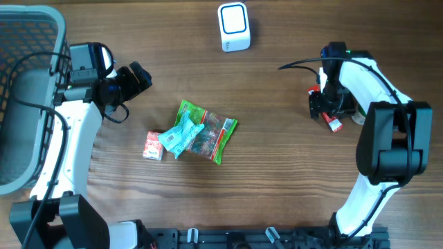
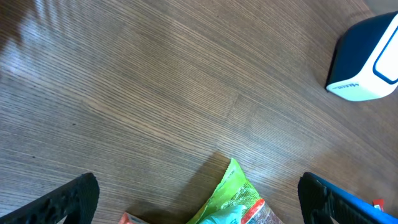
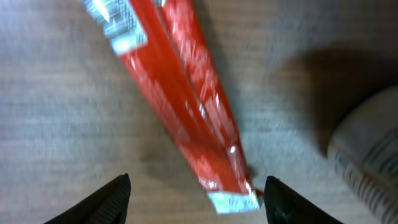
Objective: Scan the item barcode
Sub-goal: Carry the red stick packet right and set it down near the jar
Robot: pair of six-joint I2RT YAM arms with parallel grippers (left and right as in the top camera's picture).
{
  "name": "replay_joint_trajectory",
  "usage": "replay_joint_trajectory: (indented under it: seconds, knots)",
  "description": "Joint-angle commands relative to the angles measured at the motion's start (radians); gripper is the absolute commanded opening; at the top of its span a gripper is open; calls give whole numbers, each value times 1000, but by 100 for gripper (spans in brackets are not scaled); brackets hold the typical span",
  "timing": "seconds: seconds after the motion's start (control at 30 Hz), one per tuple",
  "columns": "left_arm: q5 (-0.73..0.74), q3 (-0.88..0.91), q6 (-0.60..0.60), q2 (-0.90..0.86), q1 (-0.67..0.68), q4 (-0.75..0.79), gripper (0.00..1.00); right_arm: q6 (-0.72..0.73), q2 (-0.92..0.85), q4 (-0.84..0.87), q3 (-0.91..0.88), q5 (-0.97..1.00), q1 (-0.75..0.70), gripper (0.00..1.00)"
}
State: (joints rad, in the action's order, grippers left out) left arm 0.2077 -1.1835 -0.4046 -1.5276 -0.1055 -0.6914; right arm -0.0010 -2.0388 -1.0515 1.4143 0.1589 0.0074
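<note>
Wood-grain tabletop fills all three views. Nearest the robot, well short of the scanner [image 1: 233, 26] and on its left-arm side, a green snack bag [image 1: 211, 135], a teal packet [image 1: 181, 135] and a small carton [image 1: 153, 146] lie heaped together. The left gripper [image 2: 196, 193] hovers beyond that heap with its jaws wide apart and nothing in them. On the scanner's right-arm side, well apart from it, the red stick packet [image 3: 183, 99] lies flat on the wood under the right gripper [image 3: 198, 190]. That gripper's jaws stand apart and touch nothing, and a pale printed item [image 3: 367, 155] sits just beside the packet. The packet is nowhere near the scanner, so this looks like the pick-up or set-down end of a scan; which one cannot be told. The packet's long axis runs diagonally, skewed to the line between the fingers, with one crimped end pointing roughly toward the scanner. A pick-up would need the wrist turned square across the narrow width before closing, then a carry to the scanner with the barcode facing its window.
</note>
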Motion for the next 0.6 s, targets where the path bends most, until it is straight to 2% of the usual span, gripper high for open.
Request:
replay_joint_trajectory:
  seconds: [0.0, 0.1, 0.2, 0.37, 0.43, 0.57]
  knots:
    - [9, -15, 12, 3, 3, 3, 100, 0, -3, 16, 36, -9, -5, 57]
    - [9, -15, 12, 3, 3, 3, 100, 0, 0, 28, 101, -188, 0, 48]
    - [9, -15, 12, 3, 3, 3, 100, 4, 1, 64, 114, -220, 9, 40]
    - [9, -15, 12, 3, 3, 3, 100, 5, 0, 122, 84, -254, 16, 17]
    - [9, -15, 12, 3, 3, 3, 100, 6, 0, 154, 38, -254, 17, 12]
    - [9, -15, 12, 3, 3, 3, 100, 9, 0, 241, -80, -198, 23, 12]
